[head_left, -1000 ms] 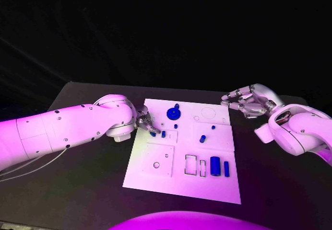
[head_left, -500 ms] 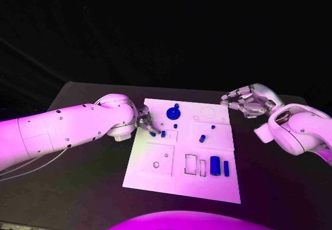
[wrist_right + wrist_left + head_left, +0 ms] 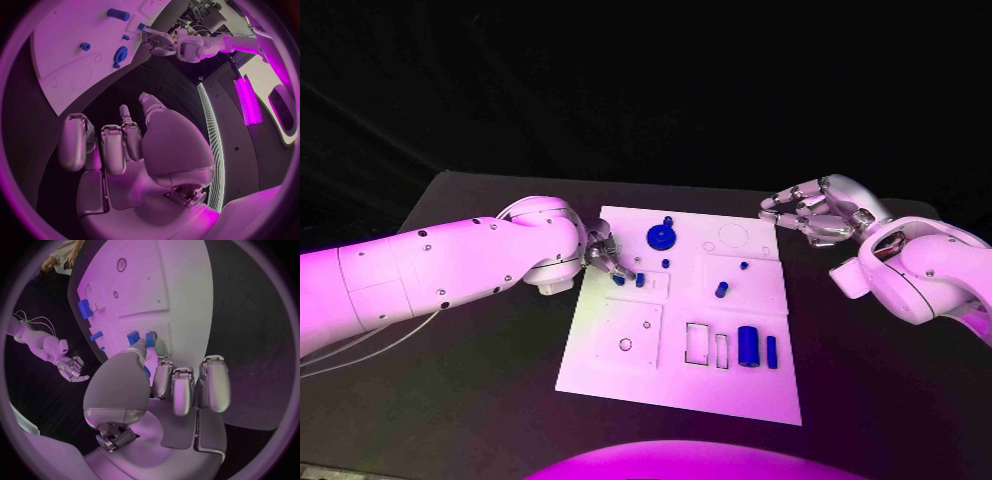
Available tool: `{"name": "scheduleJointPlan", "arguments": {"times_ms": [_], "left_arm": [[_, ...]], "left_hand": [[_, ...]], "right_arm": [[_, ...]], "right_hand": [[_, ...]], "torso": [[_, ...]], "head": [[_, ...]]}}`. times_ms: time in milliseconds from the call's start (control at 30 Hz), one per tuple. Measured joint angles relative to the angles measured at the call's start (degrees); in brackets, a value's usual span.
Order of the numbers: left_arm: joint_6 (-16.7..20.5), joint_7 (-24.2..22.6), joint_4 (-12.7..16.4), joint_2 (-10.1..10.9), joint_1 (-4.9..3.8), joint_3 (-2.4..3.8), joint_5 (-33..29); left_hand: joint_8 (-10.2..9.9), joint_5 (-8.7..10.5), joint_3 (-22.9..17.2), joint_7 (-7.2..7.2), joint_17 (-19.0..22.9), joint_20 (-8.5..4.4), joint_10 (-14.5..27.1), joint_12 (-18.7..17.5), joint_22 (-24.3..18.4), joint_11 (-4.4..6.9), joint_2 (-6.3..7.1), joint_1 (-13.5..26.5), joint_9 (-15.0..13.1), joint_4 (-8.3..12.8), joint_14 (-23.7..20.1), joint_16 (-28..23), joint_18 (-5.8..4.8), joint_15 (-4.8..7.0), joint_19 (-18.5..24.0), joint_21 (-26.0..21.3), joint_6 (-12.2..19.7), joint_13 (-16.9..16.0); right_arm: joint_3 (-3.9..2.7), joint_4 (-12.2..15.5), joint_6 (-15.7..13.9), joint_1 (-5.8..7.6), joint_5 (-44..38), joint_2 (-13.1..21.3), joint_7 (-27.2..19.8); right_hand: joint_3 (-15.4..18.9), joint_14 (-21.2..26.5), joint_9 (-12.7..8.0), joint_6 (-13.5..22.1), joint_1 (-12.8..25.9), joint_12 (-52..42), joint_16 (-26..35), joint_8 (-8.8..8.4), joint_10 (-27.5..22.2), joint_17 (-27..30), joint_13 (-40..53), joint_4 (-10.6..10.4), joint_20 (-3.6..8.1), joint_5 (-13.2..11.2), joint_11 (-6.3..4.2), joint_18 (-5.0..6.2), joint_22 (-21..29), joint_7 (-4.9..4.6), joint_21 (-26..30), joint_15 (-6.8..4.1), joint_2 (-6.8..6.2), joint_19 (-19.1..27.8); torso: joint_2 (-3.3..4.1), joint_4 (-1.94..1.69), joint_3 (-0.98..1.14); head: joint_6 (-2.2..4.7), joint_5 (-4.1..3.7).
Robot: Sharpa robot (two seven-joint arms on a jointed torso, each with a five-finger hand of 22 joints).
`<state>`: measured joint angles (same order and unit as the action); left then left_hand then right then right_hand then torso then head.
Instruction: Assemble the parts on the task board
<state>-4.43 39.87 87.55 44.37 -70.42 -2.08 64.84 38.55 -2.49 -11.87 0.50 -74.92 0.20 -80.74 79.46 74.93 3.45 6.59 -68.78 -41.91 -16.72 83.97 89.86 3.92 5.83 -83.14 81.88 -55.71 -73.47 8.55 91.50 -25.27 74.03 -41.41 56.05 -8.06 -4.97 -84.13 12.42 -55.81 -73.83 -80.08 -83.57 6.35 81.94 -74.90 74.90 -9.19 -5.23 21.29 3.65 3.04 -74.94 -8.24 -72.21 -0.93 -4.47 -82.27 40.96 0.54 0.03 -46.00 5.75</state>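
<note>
The white task board (image 3: 629,360) lies in the middle of the black table. On it are a blue gear (image 3: 659,237), a blue cylinder (image 3: 749,345), a blue bar (image 3: 772,349) and several small blue pegs. My left hand (image 3: 603,250) is at the board's far left edge, with fingers curled down beside two pegs (image 3: 133,337). Nothing is pinched between its thumb and fingers. My right hand (image 3: 816,210) hovers off the board's far right corner. Its fingers (image 3: 112,147) are curled in on nothing.
Rectangular slots (image 3: 697,342) and round holes (image 3: 626,344) mark the board's near half. A larger ring outline (image 3: 734,236) sits near the far right corner. Bare black table (image 3: 473,400) lies on both sides of the board and in front of it.
</note>
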Motion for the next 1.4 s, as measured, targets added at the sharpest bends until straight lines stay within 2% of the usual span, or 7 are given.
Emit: {"name": "scheduleJointPlan", "arguments": {"times_ms": [333,1400], "left_arm": [[-0.32,0.0,-0.14,-0.05,-0.03,0.04,0.0],[-0.63,-0.06,0.26,0.22,-0.01,0.03,0.19]], "left_hand": [[-0.01,0.0,1.34,-0.01,0.01,0.0,-0.2,0.0,-0.01,-0.2,-0.23,2.18,0.02,-0.08,0.0,0.0,0.01,0.0,0.0,0.22,-0.4,-0.22],[0.0,0.0,1.99,-0.42,0.01,0.0,-0.61,0.39,-0.02,-0.2,-0.63,2.69,-0.25,-0.09,0.0,0.0,0.03,0.0,-0.41,0.45,-0.79,-0.94]], "right_arm": [[0.0,0.02,-0.01,0.0,0.0,0.04,0.0],[0.0,-0.01,-0.02,0.0,0.0,-0.01,0.0]], "right_hand": [[0.0,0.0,0.0,0.0,0.0,0.0,0.0,0.0,0.0,-0.05,0.0,0.0,0.0,0.0,0.0,0.0,0.01,0.0,0.0,0.0,0.0,0.0],[-0.01,0.0,-0.02,0.0,0.01,0.0,0.0,0.0,0.0,-0.03,0.04,0.01,0.0,0.0,0.0,0.0,0.03,0.0,0.0,0.0,0.01,0.0]], "torso": [[0.01,-0.01,-0.01],[-0.02,-0.01,-0.01]], "head": [[-0.12,0.0],[-0.1,0.1]]}}
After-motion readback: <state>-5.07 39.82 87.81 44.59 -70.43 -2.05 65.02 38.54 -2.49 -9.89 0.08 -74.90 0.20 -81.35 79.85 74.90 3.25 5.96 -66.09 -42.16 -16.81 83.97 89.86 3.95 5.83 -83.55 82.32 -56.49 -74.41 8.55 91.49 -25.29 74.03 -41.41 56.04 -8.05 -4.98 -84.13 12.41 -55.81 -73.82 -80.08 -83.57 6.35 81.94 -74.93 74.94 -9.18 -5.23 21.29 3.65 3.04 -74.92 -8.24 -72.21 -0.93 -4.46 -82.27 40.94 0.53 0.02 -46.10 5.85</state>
